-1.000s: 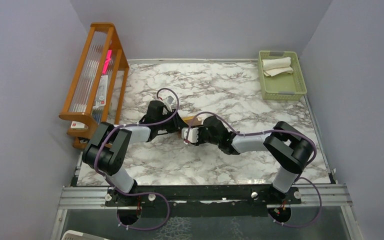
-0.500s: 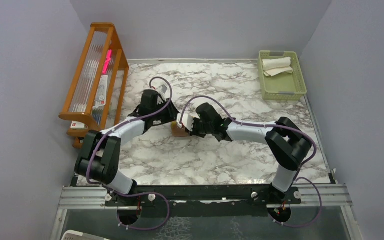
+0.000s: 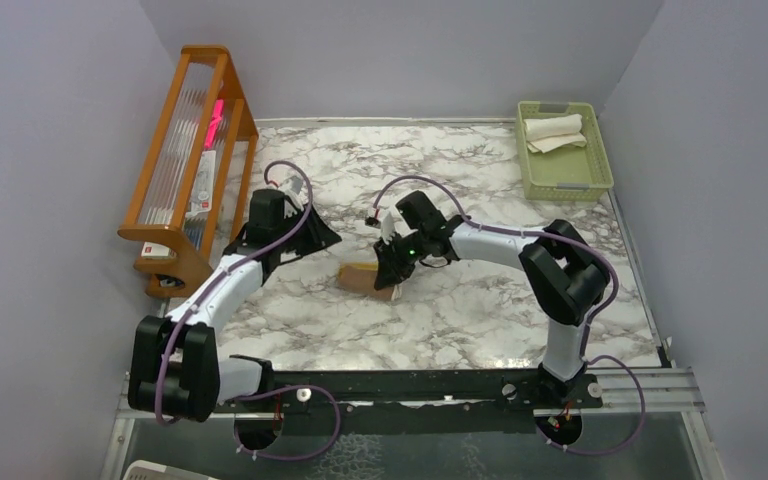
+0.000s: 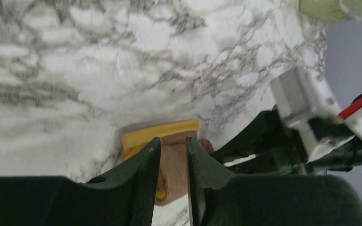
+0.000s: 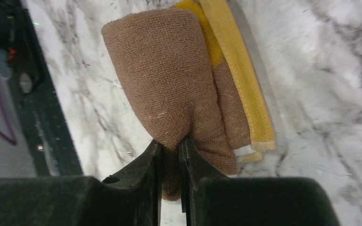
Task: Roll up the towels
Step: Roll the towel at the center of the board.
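Observation:
A brown towel (image 3: pixel 362 277) lies partly rolled in the middle of the marble table, its mustard yellow border showing. My right gripper (image 3: pixel 392 283) is shut on a fold of the brown towel (image 5: pixel 169 70) at its end. My left gripper (image 3: pixel 328 240) is up and to the left of the roll, apart from it. Its jaws stand a narrow gap apart with nothing between them. The brown towel (image 4: pixel 173 162) and its yellow border (image 4: pixel 160 133) show beyond the left gripper (image 4: pixel 173 142). A cream-white towel (image 3: pixel 555 130) lies in the basket.
A pale green plastic basket (image 3: pixel 570 186) stands at the back right corner. A wooden rack (image 3: pixel 185 150) with clear tubes and packets stands along the left edge. Grey walls close in the table on three sides.
My left gripper has pulled back to the left, away from the towel. My right gripper has stayed on the brown towel and moved it a little toward the front.

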Tool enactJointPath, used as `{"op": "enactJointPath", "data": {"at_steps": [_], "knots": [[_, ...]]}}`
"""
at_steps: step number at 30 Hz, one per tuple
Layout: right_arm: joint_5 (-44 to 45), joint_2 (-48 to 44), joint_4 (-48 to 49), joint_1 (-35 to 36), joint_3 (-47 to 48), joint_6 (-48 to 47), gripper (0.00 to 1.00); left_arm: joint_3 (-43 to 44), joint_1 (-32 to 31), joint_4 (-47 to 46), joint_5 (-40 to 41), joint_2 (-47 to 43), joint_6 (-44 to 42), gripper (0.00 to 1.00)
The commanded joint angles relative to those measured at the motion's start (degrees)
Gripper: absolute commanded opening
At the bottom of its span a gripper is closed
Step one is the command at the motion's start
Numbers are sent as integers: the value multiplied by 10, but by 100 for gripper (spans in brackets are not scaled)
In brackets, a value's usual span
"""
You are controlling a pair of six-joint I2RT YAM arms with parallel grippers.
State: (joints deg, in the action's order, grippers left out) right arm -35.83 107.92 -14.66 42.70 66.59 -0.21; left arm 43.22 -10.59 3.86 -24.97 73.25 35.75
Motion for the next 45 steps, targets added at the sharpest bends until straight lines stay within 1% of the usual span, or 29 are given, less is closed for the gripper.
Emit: {"op": "enactJointPath", "data": {"at_steps": [1,2,5,9,12,16,20,25,29,39,43,45], "knots": [[-79,31,-4,4,-4,129,1,-87,-2,20,-7,-61,42,30],[-89,35,12,2,-2,151,1,-110,-3,15,-11,-80,56,32],[-105,53,39,-6,13,218,1,-163,-9,6,-12,-136,100,44],[-113,102,-3,-15,72,270,1,-207,-11,3,-8,-195,152,53],[-137,146,-26,-20,105,292,1,-233,-15,-19,-14,-208,185,56],[-190,185,-21,-24,121,338,1,-266,-26,-78,-28,-181,217,57],[-208,198,-14,-25,124,360,1,-290,-34,-125,-15,-142,236,57],[-216,189,-18,-25,126,355,1,-309,-35,-202,18,-105,269,57],[-217,189,-34,-25,126,342,1,-323,-35,-307,37,-83,310,57],[-220,179,-32,-25,112,326,1,-315,-36,-402,53,-21,339,57],[-215,178,-47,-24,117,315,1,-314,-37,-428,41,12,349,57],[-213,178,-48,-25,117,313,1,-318,-37,-429,32,16,350,57]]}}
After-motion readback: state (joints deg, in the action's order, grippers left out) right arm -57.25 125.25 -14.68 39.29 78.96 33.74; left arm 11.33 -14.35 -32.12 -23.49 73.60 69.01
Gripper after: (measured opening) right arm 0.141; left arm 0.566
